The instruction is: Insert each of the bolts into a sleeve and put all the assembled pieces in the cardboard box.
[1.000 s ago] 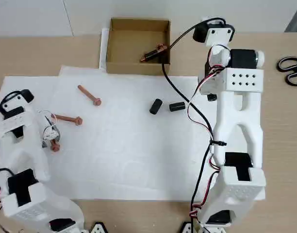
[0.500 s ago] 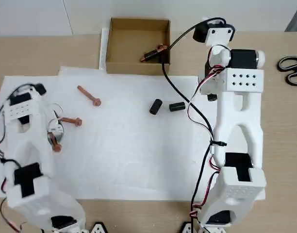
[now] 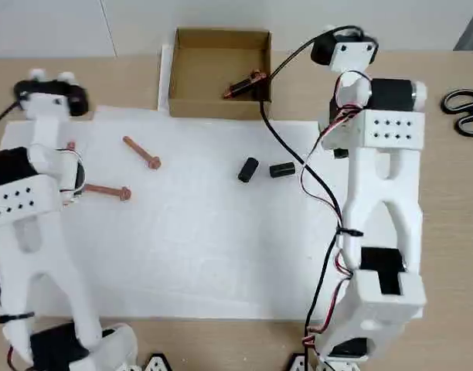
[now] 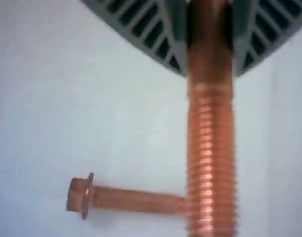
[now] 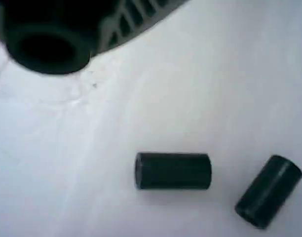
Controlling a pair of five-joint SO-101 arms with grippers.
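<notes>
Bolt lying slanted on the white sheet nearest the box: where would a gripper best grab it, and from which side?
I'd take the bolt by its shank, close to the flanged head, coming straight down with a finger on each side. It lies flat on the sheet with room all round, and that grip probably leaves the tip free for a sleeve.

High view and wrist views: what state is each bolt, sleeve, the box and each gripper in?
left gripper: shut on held bolt.
right gripper: shut on held sleeve.
bolt nearer the box: lying loose on the white sheet, no sleeve.
bolt nearer the left arm: lying loose, no sleeve.
sleeve nearer the right arm: on its side, empty.
sleeve beside it: on its side, empty.
cardboard box: open, one assembled piece inside.
</notes>
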